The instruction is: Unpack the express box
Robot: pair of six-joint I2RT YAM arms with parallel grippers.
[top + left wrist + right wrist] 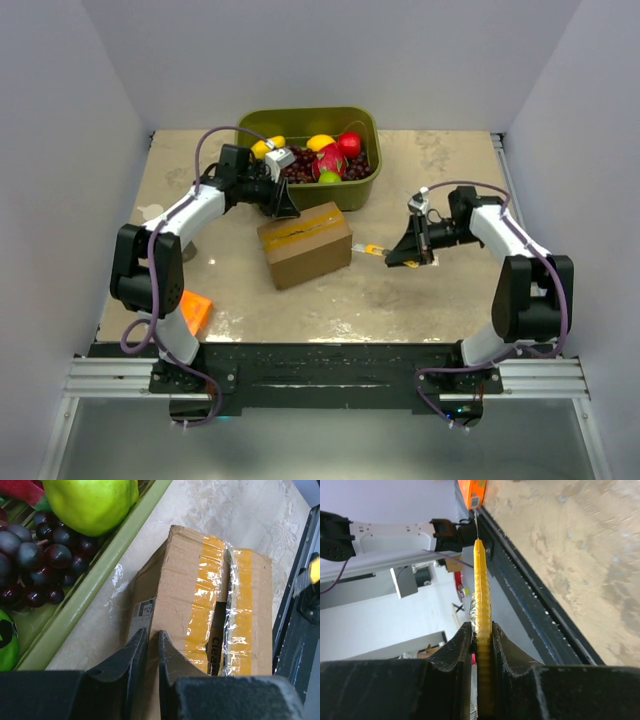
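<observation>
Resting near the middle of the table (pixel 430 300), a little toward its far-left corner, the express box (pixel 305 245) sits skewed to the table's edges, just in front of the green bin (pixel 362 190) that stands against the far edge. The tan tape (pixel 205 595) along its top is split at the seam, and the left wrist view shows a dark gap there with some print inside; a white label (pixel 144 611) shows on the side facing the bin. The left gripper (pixel 285 208) is down at the box's far-left top edge. Its jaws stand nearly together with only a thin slit between them, cardboard showing in the slit, and I cannot tell whether they pinch the box or merely rest on it. The right gripper (pixel 395 255) hangs to the right of the box, apart from it, jaws clamped on a yellow cutter (pixel 372 249) whose tip points toward the box's right end. Dark grapes (pixel 35 555) and a green apple (pixel 92 502) lie in the bin. A flat orange box (pixel 195 310) lies at the near-left corner, beside the left arm's base.
</observation>
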